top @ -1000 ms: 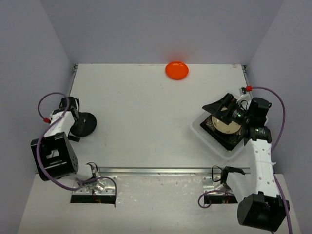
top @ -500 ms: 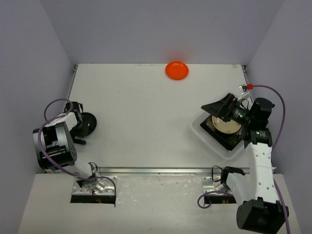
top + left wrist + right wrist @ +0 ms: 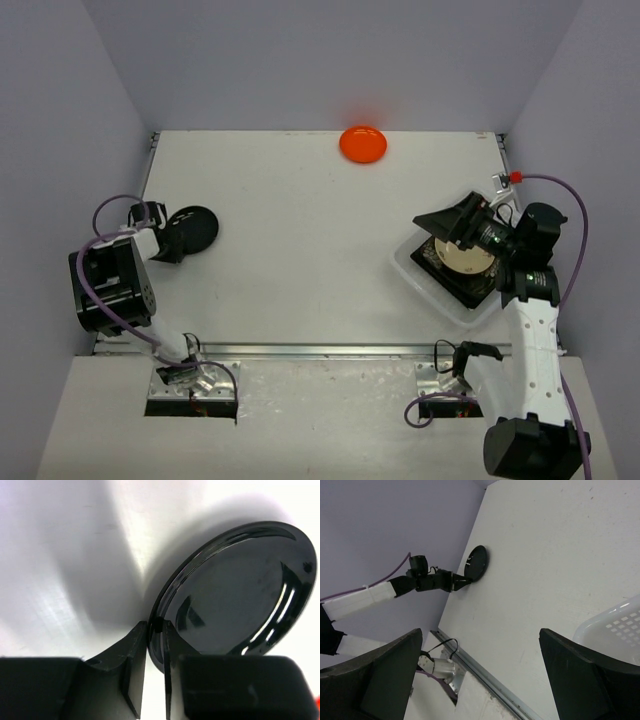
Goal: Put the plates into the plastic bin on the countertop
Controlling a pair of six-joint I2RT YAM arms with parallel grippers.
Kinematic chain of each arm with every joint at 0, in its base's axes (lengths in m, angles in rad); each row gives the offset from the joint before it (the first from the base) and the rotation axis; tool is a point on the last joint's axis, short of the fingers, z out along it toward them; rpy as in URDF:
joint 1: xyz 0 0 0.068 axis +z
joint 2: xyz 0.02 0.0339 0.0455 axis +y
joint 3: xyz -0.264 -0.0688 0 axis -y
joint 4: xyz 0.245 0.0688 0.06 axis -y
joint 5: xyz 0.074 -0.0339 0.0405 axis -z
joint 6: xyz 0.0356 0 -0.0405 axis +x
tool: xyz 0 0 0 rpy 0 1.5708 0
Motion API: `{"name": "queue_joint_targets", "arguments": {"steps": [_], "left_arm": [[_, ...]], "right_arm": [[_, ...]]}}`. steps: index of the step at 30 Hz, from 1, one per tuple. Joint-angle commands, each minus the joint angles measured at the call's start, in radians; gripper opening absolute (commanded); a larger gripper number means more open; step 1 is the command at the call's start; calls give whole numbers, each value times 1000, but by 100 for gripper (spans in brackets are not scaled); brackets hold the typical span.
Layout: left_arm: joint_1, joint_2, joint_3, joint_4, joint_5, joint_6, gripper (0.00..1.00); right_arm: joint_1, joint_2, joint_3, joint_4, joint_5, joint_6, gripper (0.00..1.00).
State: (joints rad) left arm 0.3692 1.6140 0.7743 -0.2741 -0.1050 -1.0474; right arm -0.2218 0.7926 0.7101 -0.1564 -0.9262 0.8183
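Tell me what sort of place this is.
Likely a robotics test cell: flat white rectangular tabletop, pale lilac walls boxing it in, left robot arm and right robot arm mounted at its near edge.

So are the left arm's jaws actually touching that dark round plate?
Touching. The left wrist view shows the rim of the dark round plate pinched between the left arm's jaws, with no gap on either side.

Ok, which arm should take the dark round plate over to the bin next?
Left. The left pincer is shut on the rim of the dark round plate. The right pincer hangs open above the plastic bin, on the opposite side of the countertop from that plate.
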Motion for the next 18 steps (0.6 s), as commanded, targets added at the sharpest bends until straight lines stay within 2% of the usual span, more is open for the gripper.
{"name": "queue_joint_targets", "arguments": {"steps": [1, 6, 10, 12, 14, 18], "left_arm": [[-1, 54, -94, 107, 180, 120, 0], [-17, -76, -199, 355, 366, 166, 0], [-89, -183, -235, 452, 477, 205, 0], [-158, -222, -220, 458, 509, 244, 0], [-281, -219, -179, 445, 565, 294, 0], [-408, -224, -161, 510, 714, 287, 0]], "right_arm": [[0, -30, 8, 98, -33, 41, 99], [1, -20, 0, 147, -75, 79, 99], [40, 20, 4, 188, -95, 57, 99], [92, 56, 42, 126, -52, -5, 99], [170, 112, 103, -30, 23, -134, 99], [363, 236, 180, -128, 194, -246, 99]]}}
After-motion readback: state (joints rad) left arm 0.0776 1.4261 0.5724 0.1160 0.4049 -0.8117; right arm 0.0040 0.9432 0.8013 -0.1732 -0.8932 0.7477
